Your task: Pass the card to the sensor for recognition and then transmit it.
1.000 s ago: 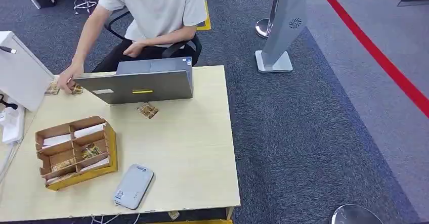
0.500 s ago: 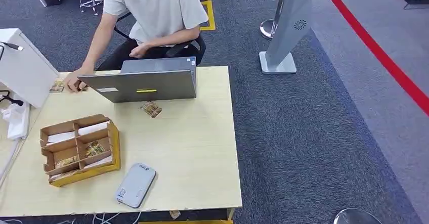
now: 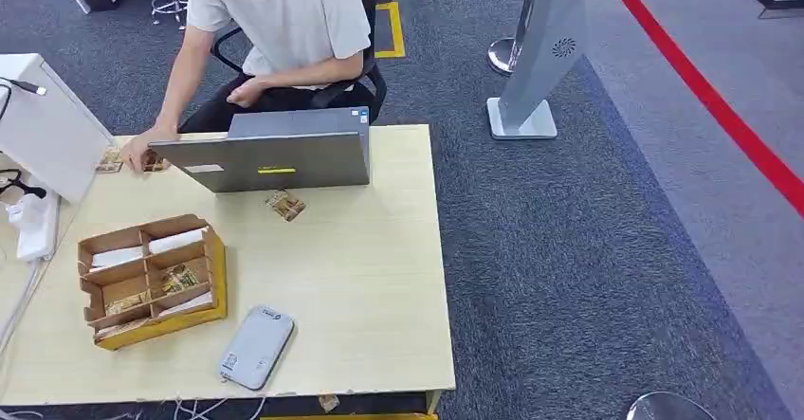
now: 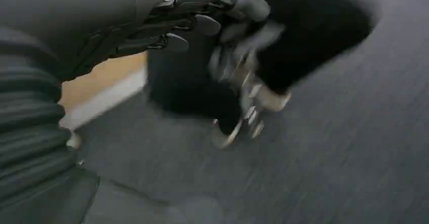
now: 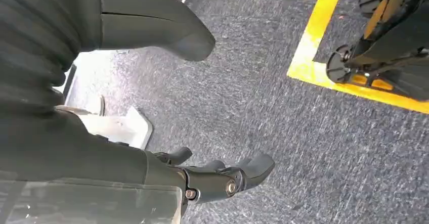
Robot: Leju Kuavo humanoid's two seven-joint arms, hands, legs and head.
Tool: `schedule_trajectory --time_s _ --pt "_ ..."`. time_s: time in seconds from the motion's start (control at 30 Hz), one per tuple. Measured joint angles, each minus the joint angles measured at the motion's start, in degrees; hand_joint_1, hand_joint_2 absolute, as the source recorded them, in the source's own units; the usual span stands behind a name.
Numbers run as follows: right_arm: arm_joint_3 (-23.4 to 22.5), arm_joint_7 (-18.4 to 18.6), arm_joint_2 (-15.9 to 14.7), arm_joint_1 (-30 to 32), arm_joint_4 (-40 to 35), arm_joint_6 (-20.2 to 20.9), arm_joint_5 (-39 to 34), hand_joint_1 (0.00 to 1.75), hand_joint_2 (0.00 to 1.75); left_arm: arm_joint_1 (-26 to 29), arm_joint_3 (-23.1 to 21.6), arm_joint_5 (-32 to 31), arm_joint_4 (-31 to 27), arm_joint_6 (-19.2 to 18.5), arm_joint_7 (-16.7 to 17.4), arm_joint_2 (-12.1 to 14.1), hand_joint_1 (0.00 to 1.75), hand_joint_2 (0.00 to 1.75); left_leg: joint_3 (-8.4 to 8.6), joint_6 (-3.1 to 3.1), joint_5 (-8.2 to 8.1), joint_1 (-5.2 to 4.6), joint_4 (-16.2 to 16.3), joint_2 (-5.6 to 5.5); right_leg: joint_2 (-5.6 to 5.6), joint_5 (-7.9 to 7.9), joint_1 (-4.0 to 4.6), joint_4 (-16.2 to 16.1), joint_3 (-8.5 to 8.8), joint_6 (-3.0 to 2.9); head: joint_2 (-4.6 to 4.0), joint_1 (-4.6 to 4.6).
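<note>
Camera panned slightly; card [image 3: 284, 205] lay on counter [image 3: 379, 278]. Left hand [image 4: 202, 16] and right hand [image 5: 222, 176] hung with fingers apart, holding nothing.

The surface [image 3: 360, 278] looks like pale matt wood; the divided box [image 3: 152, 278] is brown cardboard; the laptop [image 3: 275, 159] has smooth grey metal; the floor [image 3: 588, 249] is rough grey carpet.

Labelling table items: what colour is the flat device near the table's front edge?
Light grey sensor, clearest in the head view.
</note>
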Motion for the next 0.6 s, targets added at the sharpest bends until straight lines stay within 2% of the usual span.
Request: schedule_trajectory --time_s 0.07,0.2,0.33,0.43,0.6 --pt "0.26 0.00 -0.04 0.02 0.00 0.00 -0.02 0.00 1.75 0.17 1.05 0.35 1.53 -0.07 0.20 -2.22 0.00 1.75 -0.01 0.01 -0.01 0.02 0.03 -0.01 0.00 0.02 0.02 -0.02 0.03 0.02 0.00 0.09" --pt "0.50 0.26 -0.15 0.00 0.00 -0.02 0.46 0.00 1.75 0.18 2.64 0.65 3.69 -1.51 3.17 -7.03 0.00 1.75 0.10 0.05 -0.02 -0.23 0.04 -0.04 0.00 0.06 -0.21 -0.02 0.04 0.08 0.00 0.02" --pt "0.52 0.37 -0.17 -0.02 0.00 -0.50 0.50 0.00 1.75 -0.12 2.90 -2.40 6.16 -1.83 4.52 -15.27 0.00 1.75 0.11 0.14 -0.05 -0.28 0.05 -0.04 0.00 0.09 -0.28 -0.02 0.06 0.15 0.00 0.02" --pt "0.50 0.52 -0.17 -0.05 0.00 -0.72 0.46 0.00 1.75 -0.60 2.20 -5.58 7.54 -4.35 5.55 -21.39 0.00 1.75 0.12 0.23 -0.04 -0.39 0.07 -0.03 0.01 0.12 -0.36 -0.02 0.06 0.21 0.00 0.02" --pt "0.50 0.52 -0.15 -0.16 0.00 -0.52 -0.35 0.00 1.75 -1.39 0.74 -7.37 9.26 -7.26 6.64 -29.39 0.00 1.75 0.13 0.29 -0.08 -0.43 0.09 -0.01 0.01 0.12 -0.42 -0.02 0.07 0.23 0.00 -0.02"
